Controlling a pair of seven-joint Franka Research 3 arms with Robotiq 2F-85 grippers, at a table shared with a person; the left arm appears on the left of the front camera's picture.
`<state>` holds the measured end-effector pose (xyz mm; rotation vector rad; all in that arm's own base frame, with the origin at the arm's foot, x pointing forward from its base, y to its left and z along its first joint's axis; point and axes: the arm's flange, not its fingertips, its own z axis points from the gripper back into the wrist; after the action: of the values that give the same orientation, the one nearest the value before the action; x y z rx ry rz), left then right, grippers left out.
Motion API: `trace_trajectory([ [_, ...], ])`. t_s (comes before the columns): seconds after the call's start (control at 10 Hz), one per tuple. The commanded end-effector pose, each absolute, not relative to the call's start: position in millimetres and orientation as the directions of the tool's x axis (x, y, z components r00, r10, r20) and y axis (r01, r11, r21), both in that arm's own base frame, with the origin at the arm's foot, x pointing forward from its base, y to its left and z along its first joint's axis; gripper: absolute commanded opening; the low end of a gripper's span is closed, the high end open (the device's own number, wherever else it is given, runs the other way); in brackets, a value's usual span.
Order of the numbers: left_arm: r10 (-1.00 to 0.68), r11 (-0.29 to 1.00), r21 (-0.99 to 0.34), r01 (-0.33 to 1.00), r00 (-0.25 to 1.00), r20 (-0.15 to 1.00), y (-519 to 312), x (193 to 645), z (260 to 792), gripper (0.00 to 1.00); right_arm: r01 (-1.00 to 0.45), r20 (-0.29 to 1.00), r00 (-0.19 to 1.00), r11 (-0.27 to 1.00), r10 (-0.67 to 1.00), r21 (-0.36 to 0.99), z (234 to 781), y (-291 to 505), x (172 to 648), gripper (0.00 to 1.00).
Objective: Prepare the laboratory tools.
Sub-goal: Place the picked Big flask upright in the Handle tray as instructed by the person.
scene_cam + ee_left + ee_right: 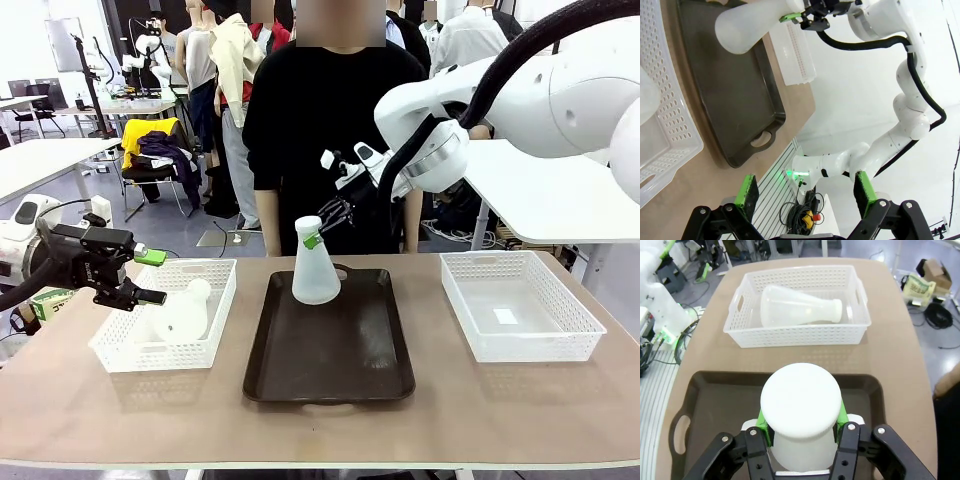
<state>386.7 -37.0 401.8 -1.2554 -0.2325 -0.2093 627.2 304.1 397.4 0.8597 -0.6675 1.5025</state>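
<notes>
Front view, centre: grips the neck of the upright flask (315, 270) with the right gripper (316, 234), green pads pressed to both sides, base at the far end of the dark tray (340, 350); cannot tell whether touching it. Holds the left gripper (152, 277) with fingers spread wide, nothing between them, above the left part of the white basket (150, 358). Shows the second flask (182, 315) lying on its side in that basket
</notes>
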Motion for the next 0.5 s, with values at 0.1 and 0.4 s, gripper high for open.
trace_trajectory([
  [0.1, -0.017, 0.273, -0.912, 0.306, 0.949, 0.314, -37.9, 386.0, 400.3, 1.00, -0.988, 0.845, -0.010, -0.137, 0.535, 0.075, 381.4, 303.5, 632.7, 0.00],
  [0.4, -0.017, 0.273, -0.912, 0.306, 0.949, 0.314, -37.9, 386.0, 400.3, 1.00, -0.989, 0.852, 0.003, -0.126, 0.523, 0.081, 373.8, 300.2, 634.4, 0.00],
])
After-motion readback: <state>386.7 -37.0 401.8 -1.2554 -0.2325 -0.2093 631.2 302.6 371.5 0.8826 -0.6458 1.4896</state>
